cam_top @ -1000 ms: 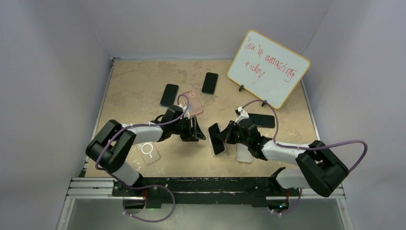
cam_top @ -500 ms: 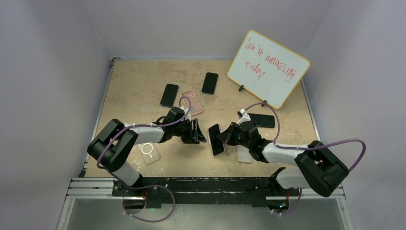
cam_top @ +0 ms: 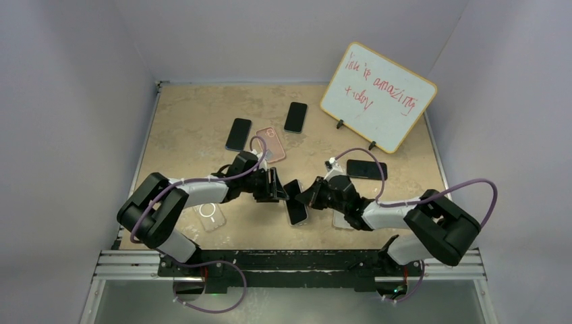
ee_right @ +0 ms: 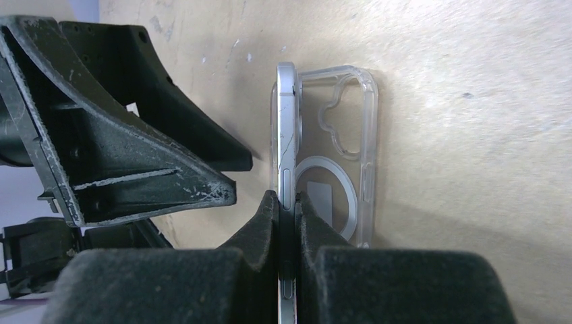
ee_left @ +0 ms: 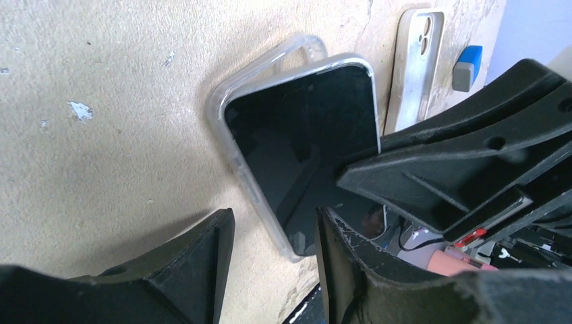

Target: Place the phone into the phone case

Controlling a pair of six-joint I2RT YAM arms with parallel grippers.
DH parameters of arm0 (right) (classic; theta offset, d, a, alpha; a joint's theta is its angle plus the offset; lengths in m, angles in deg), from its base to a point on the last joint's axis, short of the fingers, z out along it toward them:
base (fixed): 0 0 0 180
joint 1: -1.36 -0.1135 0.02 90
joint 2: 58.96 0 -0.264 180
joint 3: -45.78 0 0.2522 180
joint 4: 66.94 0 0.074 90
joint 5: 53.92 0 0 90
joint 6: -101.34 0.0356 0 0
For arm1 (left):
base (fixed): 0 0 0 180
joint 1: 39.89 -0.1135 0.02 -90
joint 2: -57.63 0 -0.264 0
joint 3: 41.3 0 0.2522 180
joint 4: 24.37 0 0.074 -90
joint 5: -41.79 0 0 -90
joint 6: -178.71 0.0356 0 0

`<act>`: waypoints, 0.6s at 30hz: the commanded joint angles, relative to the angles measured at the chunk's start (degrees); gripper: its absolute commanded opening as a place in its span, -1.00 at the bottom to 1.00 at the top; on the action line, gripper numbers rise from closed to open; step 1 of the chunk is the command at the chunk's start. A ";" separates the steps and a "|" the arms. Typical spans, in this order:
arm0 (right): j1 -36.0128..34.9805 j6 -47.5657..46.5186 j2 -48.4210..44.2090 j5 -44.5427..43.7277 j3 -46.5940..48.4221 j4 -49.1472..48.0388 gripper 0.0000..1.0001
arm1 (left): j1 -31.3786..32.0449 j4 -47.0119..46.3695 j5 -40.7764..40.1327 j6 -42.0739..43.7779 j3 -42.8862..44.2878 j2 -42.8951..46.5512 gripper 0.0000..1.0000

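Observation:
The phone (ee_right: 286,135), black-screened with a silver edge, stands on its long side, pinched between the fingers of my right gripper (ee_right: 288,202). It leans over a clear phone case (ee_right: 344,155) with a round ring, which lies flat on the table. In the left wrist view the phone's screen (ee_left: 303,148) tilts over the clear case (ee_left: 297,52), one long edge down in it. My left gripper (ee_left: 273,260) is open, with the case's near corner between its fingers. In the top view the phone (cam_top: 295,204) sits between the left gripper (cam_top: 282,187) and the right gripper (cam_top: 307,199).
A whiteboard (cam_top: 378,96) stands at the back right. Other black phones (cam_top: 237,133) (cam_top: 295,117) (cam_top: 367,169) and a pink case (cam_top: 270,143) lie behind the arms. A clear ringed case (cam_top: 210,214) lies front left. Another case (ee_left: 418,61) lies beyond the phone.
My right gripper has carried the phone leftward, toward the left gripper, and the two grippers now nearly meet. The left gripper has shifted only slightly.

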 commanded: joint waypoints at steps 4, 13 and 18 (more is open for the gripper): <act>-3.82 2.95 3.08 -3.51 1.24 4.71 -0.88 | 0.30 0.96 -2.62 1.88 0.20 1.47 -0.06; -3.82 -1.85 -4.87 -8.57 5.69 21.51 -0.17 | 0.27 -0.02 -1.78 1.85 -0.90 1.87 -0.12; -3.82 -3.93 -7.92 -9.33 7.93 28.40 -0.21 | 0.29 -1.06 -0.91 1.49 -1.52 2.14 -0.12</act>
